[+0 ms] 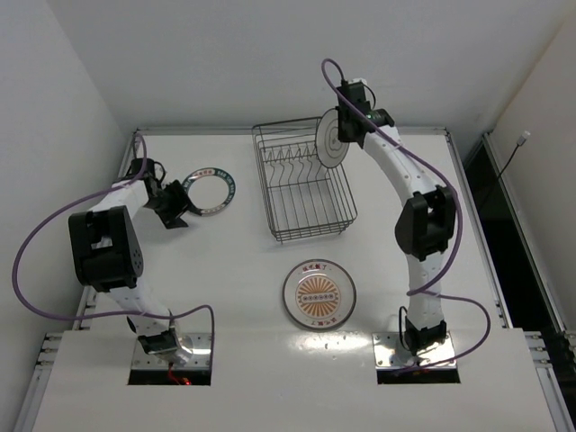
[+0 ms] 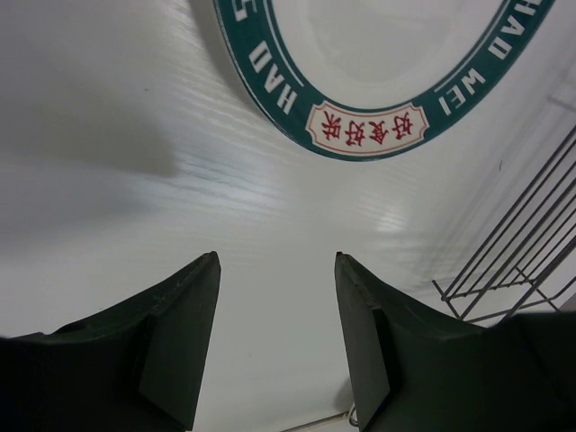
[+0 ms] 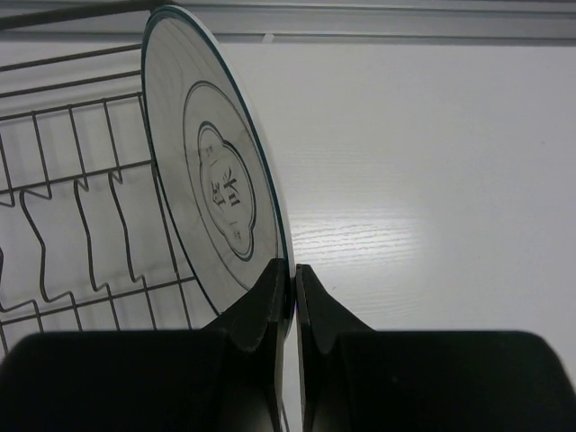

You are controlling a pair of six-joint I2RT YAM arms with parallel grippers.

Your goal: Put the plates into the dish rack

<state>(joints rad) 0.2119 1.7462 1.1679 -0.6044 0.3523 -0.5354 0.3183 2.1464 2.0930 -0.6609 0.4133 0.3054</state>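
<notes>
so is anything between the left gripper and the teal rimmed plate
Nothing visible. Only bare table lies between the open left gripper and the teal-rimmed plate ahead of it. The dish rack sits off to the side, clear of that path.

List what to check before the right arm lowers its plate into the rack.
1. Jaws of the right gripper shut on the grey-ringed plate at its edge: ok.
2. Plate held upright, on edge: ok.
3. Plate lined up with a gap between the prongs of the dish rack: cannot tell.
4. Rack holds no plate yet: ok.
5. The left gripper open, apart from the rack, short of the teal-rimmed plate: ok.
</notes>
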